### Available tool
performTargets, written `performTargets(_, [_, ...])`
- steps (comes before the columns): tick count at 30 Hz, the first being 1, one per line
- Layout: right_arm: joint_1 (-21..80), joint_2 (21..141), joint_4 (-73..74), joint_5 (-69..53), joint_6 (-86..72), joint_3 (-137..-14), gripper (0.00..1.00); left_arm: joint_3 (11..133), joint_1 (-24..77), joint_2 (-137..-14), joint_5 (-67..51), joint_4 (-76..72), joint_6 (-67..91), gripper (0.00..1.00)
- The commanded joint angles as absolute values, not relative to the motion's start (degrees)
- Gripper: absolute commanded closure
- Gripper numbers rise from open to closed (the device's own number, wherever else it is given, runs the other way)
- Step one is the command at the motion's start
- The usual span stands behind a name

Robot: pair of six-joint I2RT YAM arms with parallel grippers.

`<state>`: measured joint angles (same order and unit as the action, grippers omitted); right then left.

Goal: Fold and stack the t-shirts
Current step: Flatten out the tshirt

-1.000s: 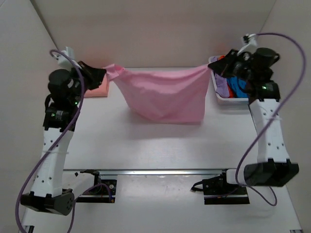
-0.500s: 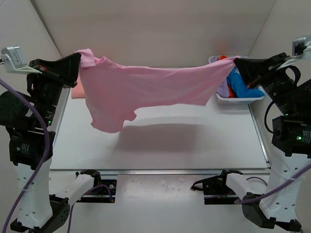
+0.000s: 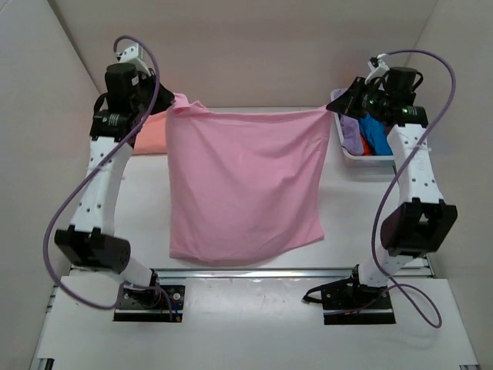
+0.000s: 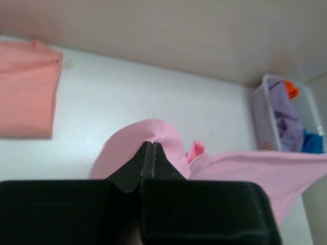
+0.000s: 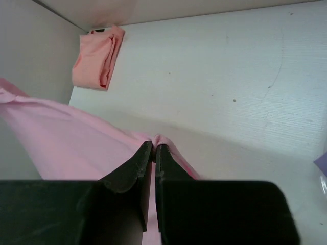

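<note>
The light pink t-shirt (image 3: 245, 185) hangs stretched between both grippers at the back of the table, its lower edge reaching the near table edge. My left gripper (image 3: 171, 106) is shut on its top left corner (image 4: 153, 133). My right gripper (image 3: 334, 108) is shut on its top right corner (image 5: 158, 139). The salmon-peach t-shirt (image 3: 150, 132) lies folded at the back left, partly behind the left arm; it also shows in the left wrist view (image 4: 25, 89) and in the right wrist view (image 5: 97, 57).
A white lattice basket (image 3: 370, 156) with purple, blue and orange clothes stands at the back right, just behind the right gripper; it also shows in the left wrist view (image 4: 265, 122). Walls close the table in at back and sides.
Both arms swung the pink shirt up and out, then back toward the far wall. The shirt now hangs flat and spread full length instead of bunched.
</note>
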<state>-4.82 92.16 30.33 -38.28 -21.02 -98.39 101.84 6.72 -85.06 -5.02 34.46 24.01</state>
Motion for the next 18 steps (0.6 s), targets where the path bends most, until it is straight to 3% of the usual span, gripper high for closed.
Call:
performTargets(1, [-2.8, 93.6, 31.4, -37.0, -18.7, -109.3, 1.0, 111.2, 4.7, -85.1, -6.5, 37.9, 20.7, 1.0])
performTargets(6, [-2.8, 96.6, 38.7, -35.3, -16.9, -124.8, 1.0, 119.1, 4.1, -83.9, -4.4, 38.4, 20.2, 1.0])
performTargets(11, [-6.8, 91.9, 36.0, -37.9, -16.9, -114.4, 1.0, 113.7, 4.5, -80.3, -7.6, 37.9, 21.5, 1.0])
performTargets(14, [-7.7, 88.2, 35.7, -37.6, -15.7, -105.2, 1.0, 102.1, 5.8, -71.4, -6.9, 35.3, 22.0, 1.0])
performTargets(18, [-8.6, 81.9, 33.5, -36.6, -15.0, -87.0, 0.99, 74.1, 6.4, -58.0, -8.3, 28.7, 26.8, 1.0])
